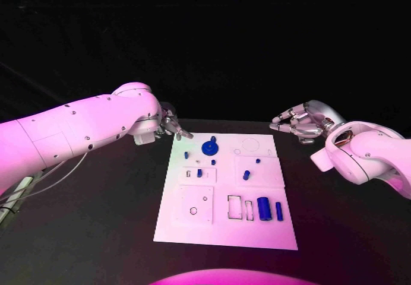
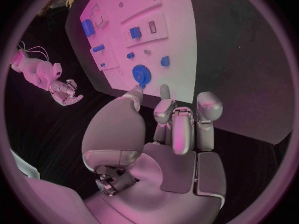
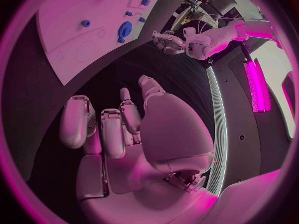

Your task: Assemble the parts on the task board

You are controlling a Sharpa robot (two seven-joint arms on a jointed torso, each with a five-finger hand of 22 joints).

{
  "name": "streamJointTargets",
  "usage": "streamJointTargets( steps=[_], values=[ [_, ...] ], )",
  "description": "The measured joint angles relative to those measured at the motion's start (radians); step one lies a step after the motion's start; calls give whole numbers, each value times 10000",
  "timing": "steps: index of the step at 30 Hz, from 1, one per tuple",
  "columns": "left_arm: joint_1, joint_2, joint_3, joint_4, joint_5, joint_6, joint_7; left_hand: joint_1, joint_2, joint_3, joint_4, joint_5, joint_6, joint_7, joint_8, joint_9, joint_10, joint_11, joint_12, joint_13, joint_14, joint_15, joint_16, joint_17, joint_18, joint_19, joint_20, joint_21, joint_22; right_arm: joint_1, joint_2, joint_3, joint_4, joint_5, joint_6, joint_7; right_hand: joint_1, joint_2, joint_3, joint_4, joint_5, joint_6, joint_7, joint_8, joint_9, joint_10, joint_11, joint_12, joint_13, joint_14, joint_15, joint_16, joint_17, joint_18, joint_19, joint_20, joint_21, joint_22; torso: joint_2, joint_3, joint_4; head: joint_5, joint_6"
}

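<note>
The white task board (image 1: pixel 224 231) lies in the middle of the black table. On its far part stands a blue gear (image 1: pixel 209 147) with small blue pegs (image 1: pixel 246 174) near it; two blue cylinders (image 1: pixel 265 209) lie at the near right. My left hand (image 1: pixel 168 126) hovers just off the board's far left corner, holding nothing, fingers slightly curled. My right hand (image 1: pixel 299 124) hangs beyond the far right corner, fingers curled in, empty. The left wrist view shows my fingers (image 2: pixel 179 119) pointing at the board (image 2: pixel 168 50) and gear (image 2: pixel 141 74). The right wrist view shows the board (image 3: pixel 81 30) and gear (image 3: pixel 124 31).
The board has empty cut-outs: a square plate with a hole (image 1: pixel 194 205) at the near left, rectangular slots (image 1: pixel 234 206) beside the cylinders, a round recess (image 1: pixel 251 144) at the far right. Bare black table (image 1: pixel 94 225) surrounds the board on both sides.
</note>
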Motion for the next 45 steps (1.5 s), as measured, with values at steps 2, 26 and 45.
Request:
streamJointTargets(
  steps=[2, 26, 45],
  values=[
    [13, 102, 0, -200, -16, 36, 1, 0, 0, 0, 0, 0, 0, 0, 0, -1, 0, 0, 0, 5, 0, 0, 0, 0, 0, 0, 0, 0, 11, 0, 2, 0, 7, -2, 0, 0, 0, 0, 0, 0, 0, 0, 0, 0, 1, 0, 0, 0, 0, 0, 0, 0, 0, 0, 0, 0, 0, 0, -1, 1, 1, 12, -11],
    [-305, 1175, -213, -1738, -104, 651, 4, 0, 0, -27, 27, 0, 1, -1, -39, -70, 0, 0, 0, -3, 0, -1, -42, 0, 0, 0, 0, 1, 10, 0, 36, 0, 100, -17, -22, 151, -54, 54, 0, 0, 38, 0, 0, 40, 15, 0, 0, 0, -9, 38, -37, 0, -2, -1, 0, 0, 1, -3, -1, -12, 8, 42, -141],
    [-571, 1302, -259, -1980, -84, 900, 5, 52, 52, -27, 28, -1, 1, -1, -39, -128, 1, 0, 0, 6, 35, 34, -42, 5, 0, 1, -1, 1, 28, 0, 52, 0, 103, -18, -52, 251, -54, 54, 0, 0, 79, 0, 0, 40, 13, 0, 0, 0, -8, 38, -37, 0, -4, 0, 0, 0, 1, 5, -18, -4, 17, 12, -249]
  ],
)
